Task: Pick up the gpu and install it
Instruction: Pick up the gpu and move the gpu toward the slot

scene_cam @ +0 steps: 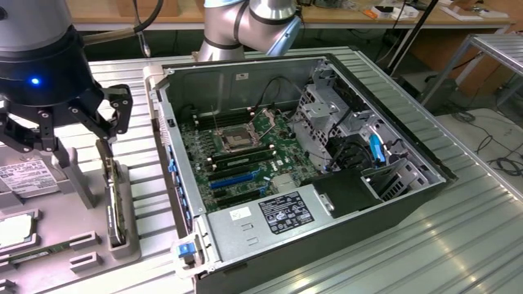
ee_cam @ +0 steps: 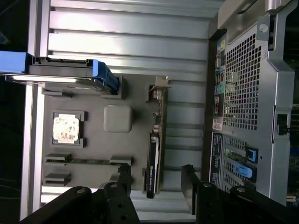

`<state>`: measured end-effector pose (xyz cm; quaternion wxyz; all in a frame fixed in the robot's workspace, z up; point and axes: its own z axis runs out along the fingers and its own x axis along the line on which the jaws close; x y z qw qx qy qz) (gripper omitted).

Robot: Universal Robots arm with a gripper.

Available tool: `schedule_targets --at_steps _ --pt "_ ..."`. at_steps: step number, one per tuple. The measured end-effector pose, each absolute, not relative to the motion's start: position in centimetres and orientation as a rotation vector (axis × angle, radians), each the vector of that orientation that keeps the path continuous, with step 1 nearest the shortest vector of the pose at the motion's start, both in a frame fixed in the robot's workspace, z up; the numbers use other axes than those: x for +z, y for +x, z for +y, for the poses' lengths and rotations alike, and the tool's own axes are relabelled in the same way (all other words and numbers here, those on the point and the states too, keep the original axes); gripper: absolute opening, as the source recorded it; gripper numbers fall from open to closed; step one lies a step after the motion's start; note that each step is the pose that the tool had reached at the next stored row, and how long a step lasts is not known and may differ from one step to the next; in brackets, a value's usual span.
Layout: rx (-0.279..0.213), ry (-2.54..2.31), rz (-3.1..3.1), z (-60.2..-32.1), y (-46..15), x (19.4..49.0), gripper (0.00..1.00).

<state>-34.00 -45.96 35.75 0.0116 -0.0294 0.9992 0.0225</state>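
Ribbed metal slats are forming the table (scene_cam: 466, 245), and we are seeing an open computer case (scene_cam: 237, 79) lying on its side on it, with the motherboard (scene_cam: 245, 153) facing up. A gray tray (scene_cam: 90, 245) is sitting just beside the case, on the exterior view's left of it. The gpu (scene_cam: 114, 202) is standing on its long edge in the tray slot nearest the case, running alongside the case wall, with its silver bracket end showing in the wrist view.

The gripper (scene_cam: 78, 131) is hanging over the gpu, on that same side of the case. We are finding its jaws spread wide apart and carrying nothing. In the wrist view the two black fingers (ee_cam: 124, 179) are sitting one on each side of one end of the card, with a gap showing on both sides.

Farther from the case than the gpu, a hard drive (scene_cam: 24, 177), a processor chip (scene_cam: 16, 229) and a memory stick (scene_cam: 41, 251) are resting in the tray.
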Motion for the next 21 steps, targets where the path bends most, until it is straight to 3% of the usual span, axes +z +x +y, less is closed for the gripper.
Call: schedule_targets --at_steps 21 --pt "0.070 -0.092 3.116 -46.0 -34.0 33.4 0.56"
